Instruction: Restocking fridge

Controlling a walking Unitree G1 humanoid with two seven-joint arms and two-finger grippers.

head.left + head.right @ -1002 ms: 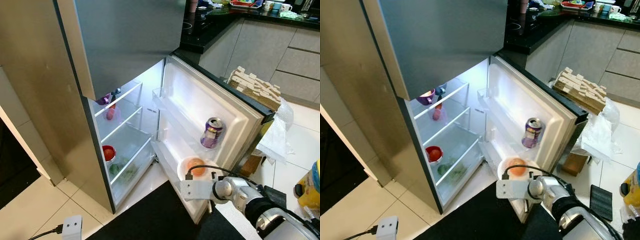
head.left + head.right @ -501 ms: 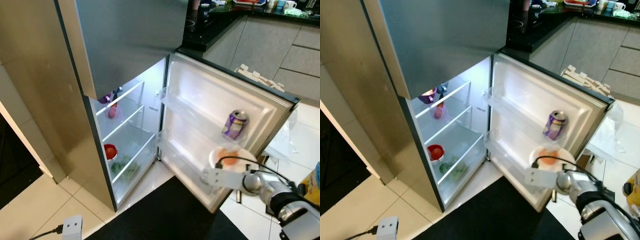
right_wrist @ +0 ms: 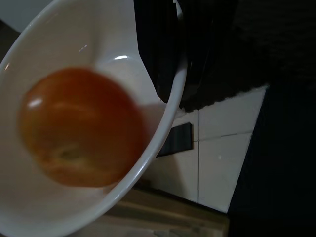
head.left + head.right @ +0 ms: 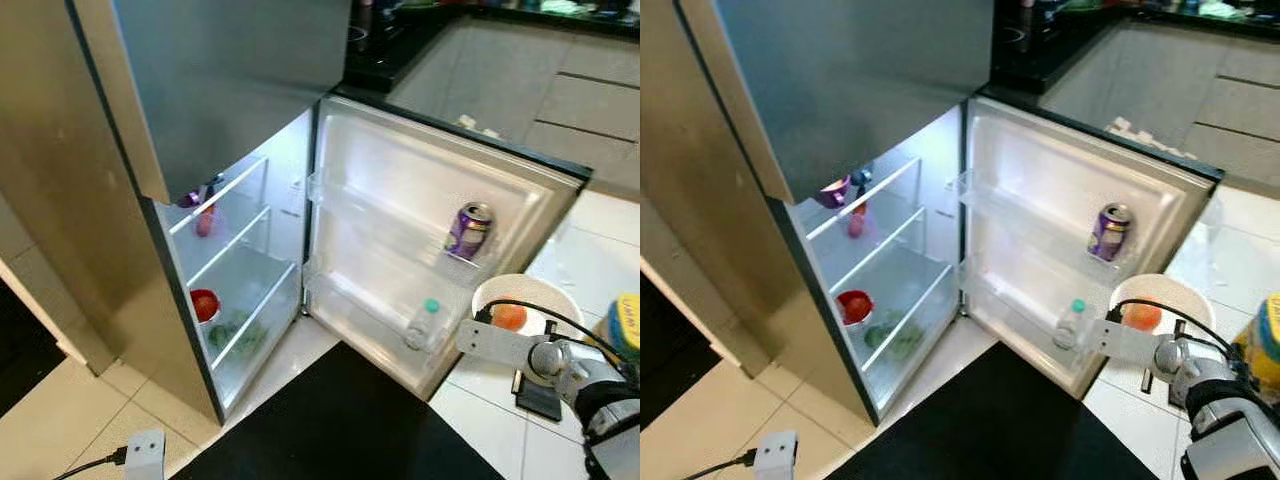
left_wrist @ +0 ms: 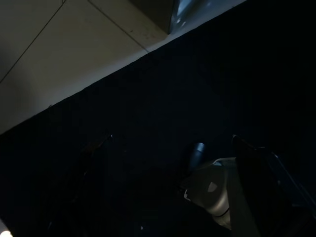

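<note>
The fridge's lower door (image 4: 400, 200) stands wide open. On its upper shelf stands a purple can (image 4: 468, 231); a small clear bottle (image 4: 420, 325) sits in its bottom shelf. My right gripper (image 4: 483, 318) is shut on the rim of a white bowl (image 4: 530, 292) that holds an orange-red round fruit (image 4: 509, 317), just past the door's outer edge, above the floor tiles. In the right wrist view the black fingers (image 3: 163, 54) pinch the bowl's rim (image 3: 168, 113) beside the fruit (image 3: 81, 128). My left gripper (image 5: 170, 143) hangs open over the black mat.
Inside the fridge are a red bowl (image 4: 203, 305), greens (image 4: 235, 335) and a purple item (image 4: 190, 198) on glass shelves. A black mat (image 4: 350, 430) lies before the fridge. My left gripper's white camera mount is above the floor, a yellow pack (image 4: 625, 325) is at the right.
The door has swung wider open. My right gripper has carried the bowl rightward, from in front of the door's bottom shelf to beyond the door's edge. The bottle now shows.
</note>
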